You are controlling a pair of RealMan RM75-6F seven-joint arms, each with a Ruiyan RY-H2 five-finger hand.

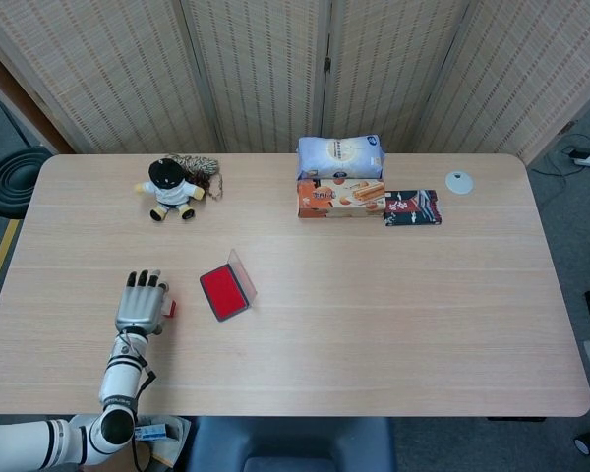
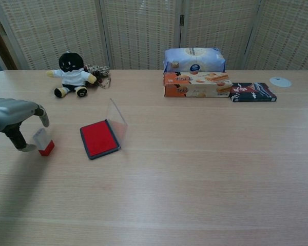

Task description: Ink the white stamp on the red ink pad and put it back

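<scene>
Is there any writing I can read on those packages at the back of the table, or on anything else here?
None can be read.
White bag: blue label, print too small.
Orange box: biscuit picture, lettering blurred.
Dark packet: red and white markings, unreadable.
Stamp, ink pad, doll, white disc: no text visible.

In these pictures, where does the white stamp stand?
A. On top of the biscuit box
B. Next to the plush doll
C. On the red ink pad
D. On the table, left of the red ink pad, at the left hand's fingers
D: the white stamp stands on the table, left of the open red ink pad, with the left hand around it.
</scene>
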